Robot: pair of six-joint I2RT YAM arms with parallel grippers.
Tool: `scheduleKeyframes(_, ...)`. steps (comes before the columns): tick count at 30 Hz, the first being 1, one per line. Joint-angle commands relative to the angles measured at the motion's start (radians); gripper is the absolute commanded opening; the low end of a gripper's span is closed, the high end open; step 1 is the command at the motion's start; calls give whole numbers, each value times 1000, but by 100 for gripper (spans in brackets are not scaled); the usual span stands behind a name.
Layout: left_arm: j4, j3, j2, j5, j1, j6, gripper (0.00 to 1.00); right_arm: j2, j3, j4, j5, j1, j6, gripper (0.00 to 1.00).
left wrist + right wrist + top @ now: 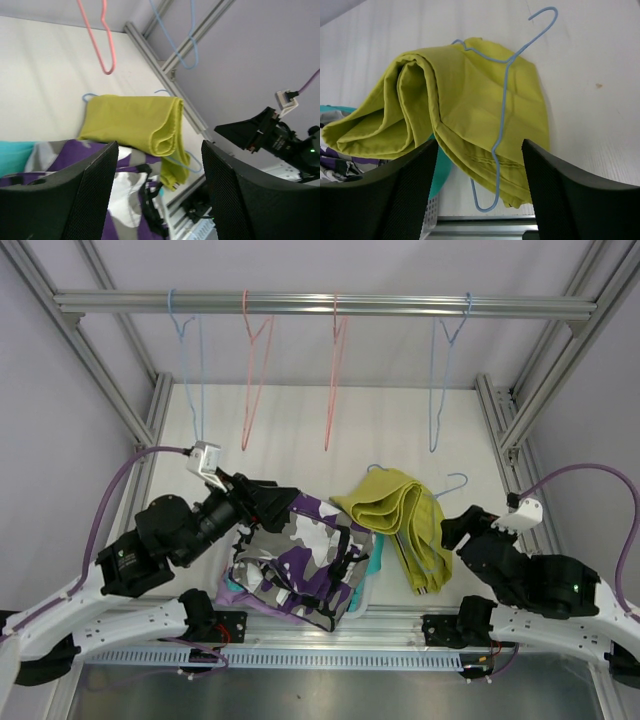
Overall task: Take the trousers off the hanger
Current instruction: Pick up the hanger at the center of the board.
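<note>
Left gripper (157,197) and right gripper (480,192) both gape wide and hold nothing. Between them lie the yellow trousers (392,512), with one blue hanger (503,100) across them. To their left are three heaped pairs: camouflage trousers (300,558), teal trousers (376,562) and lilac trousers (236,596). On the far rail (320,306) hang two blue hangers (433,390) and two pink hangers (334,365).

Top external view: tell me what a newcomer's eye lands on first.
The mustard yellow trousers, folded right of centre on the table, with a blue wire hanger lying across them. Next, the purple-white-black camouflage trousers heaped left of them at the near edge, and four empty hangers on the back rail.
</note>
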Motion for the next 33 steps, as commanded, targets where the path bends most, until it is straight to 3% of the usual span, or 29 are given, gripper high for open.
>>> scheduleKeyframes(1, -21, -39, -39, -63, 7, 95, 72, -69, -63, 134, 6, 2, -16, 75)
scheduleKeyframes(2, -16, -47, -46, -76, 8, 112, 72, -92, -87, 288, -1, 2, -108, 80)
scheduleKeyframes(4, -11, -78, -59, -84, 8, 123, 74, -131, -149, 411, -18, -2, -240, 83)
scheduleKeyframes(9, -4, -114, -74, -96, 8, 150, 76, 47, -120, 481, 105, -109, -464, 94)
scheduleKeyframes(11, -16, -107, -71, -100, 7, 164, 78, 189, -109, 586, -10, -215, -592, 99)
scheduleKeyframes(12, -22, -104, -70, -107, 8, 169, 78, 237, -88, 588, -65, -360, -630, 99)
scheduleKeyframes(15, -59, -73, -65, -139, 8, 189, 80, 299, -55, 669, -287, -615, -707, 99)
scheduleKeyframes(17, -97, -52, -66, -179, 10, 205, 83, 292, -52, 722, -586, -767, -701, 99)
scheduleKeyframes(18, -108, -50, -68, -207, 11, 209, 84, 309, -46, 720, -678, -927, -675, 99)
scheduleKeyframes(20, -126, -52, -89, -227, 11, 215, 85, 331, -52, 713, -849, -1052, -658, 99)
scheduleKeyframes(22, -119, -73, -114, -253, 11, 219, 85, 363, -60, 710, -908, -1161, -654, 99)
scheduleKeyframes(26, -76, -127, -166, -267, 10, 232, 86, 381, -106, 746, -1067, -1263, -624, 99)
scheduleKeyframes(33, -108, -119, -163, -268, 11, 229, 87, 418, -274, 870, -1302, -1298, -523, 96)
